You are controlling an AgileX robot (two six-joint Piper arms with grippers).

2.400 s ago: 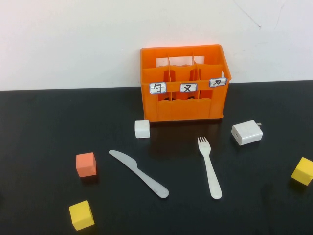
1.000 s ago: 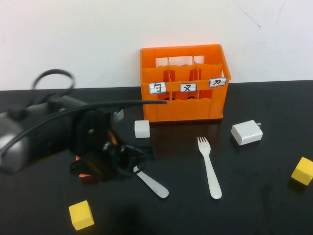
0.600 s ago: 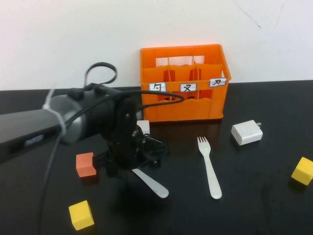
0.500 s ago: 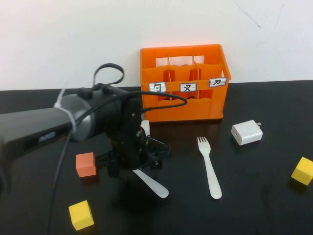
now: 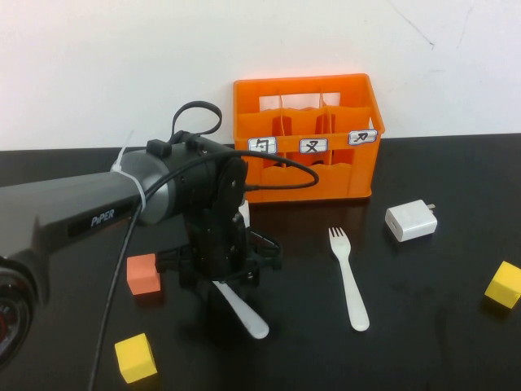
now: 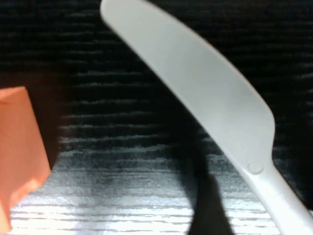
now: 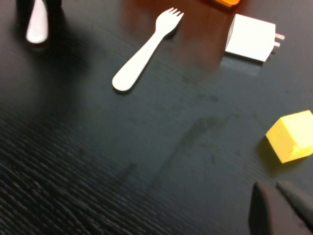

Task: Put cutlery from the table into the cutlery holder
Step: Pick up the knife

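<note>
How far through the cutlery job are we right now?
Nothing is in the cutlery holder yet. In hand: the left end effector is down over the knife, jaws open, no grip yet. Left: pick up and drop the knife, then the fork, untouched on the table. The right end effector is shut and parked near the yellow cube.

"PiPER" marks the left arm [image 5: 98, 216] (crate labels [image 5: 313, 146] show Chinese characters).

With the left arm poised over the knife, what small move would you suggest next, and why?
Probably lower the left gripper slightly and close on the knife, which lies flat on the table right beneath its open fingers, not yet gripped. The right gripper is shut, parked near a yellow cube.
</note>
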